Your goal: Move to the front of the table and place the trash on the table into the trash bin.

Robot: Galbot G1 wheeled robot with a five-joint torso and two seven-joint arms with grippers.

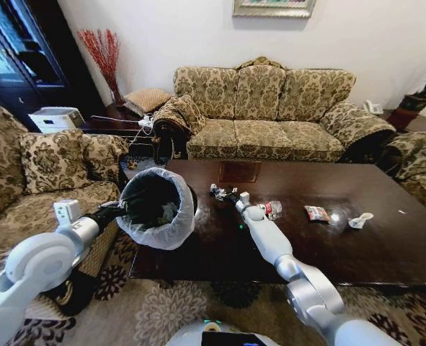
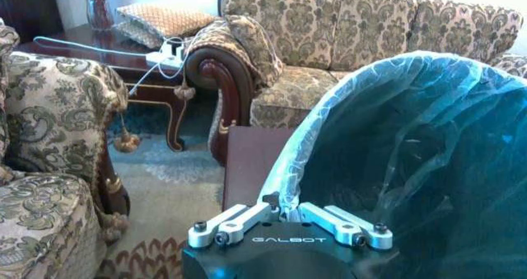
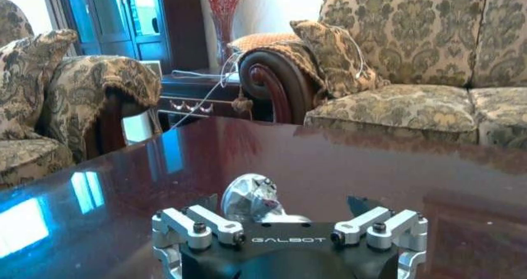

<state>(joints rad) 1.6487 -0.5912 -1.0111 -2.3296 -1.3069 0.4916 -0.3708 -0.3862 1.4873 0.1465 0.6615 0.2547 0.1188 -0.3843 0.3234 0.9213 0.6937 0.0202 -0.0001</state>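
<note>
Robot parked at the front of the large dark-brown glossy wooden surface (image 1: 385, 245), so the approach looks done. Left pincer (image 1: 116, 209) clamped on the rim of the round dark trash bin lined with a translucent white plastic bag (image 1: 171, 229), holding it tipped toward the surface at its left end; left wrist view confirms fingers closed over the bag-covered rim (image 2: 284, 205). Right pincer (image 1: 222, 193) stretched low over the surface beside the bin, jaws spread, with a crumpled shiny scrap (image 3: 249, 199) sitting between them; whether actually gripped, cannot tell. Left to clear, by the look of it: clear plastic bottle with red label (image 1: 269, 210), colourful snack wrapper (image 1: 316, 213), white cup piece (image 1: 359, 220), all lying well apart to the right.
</note>
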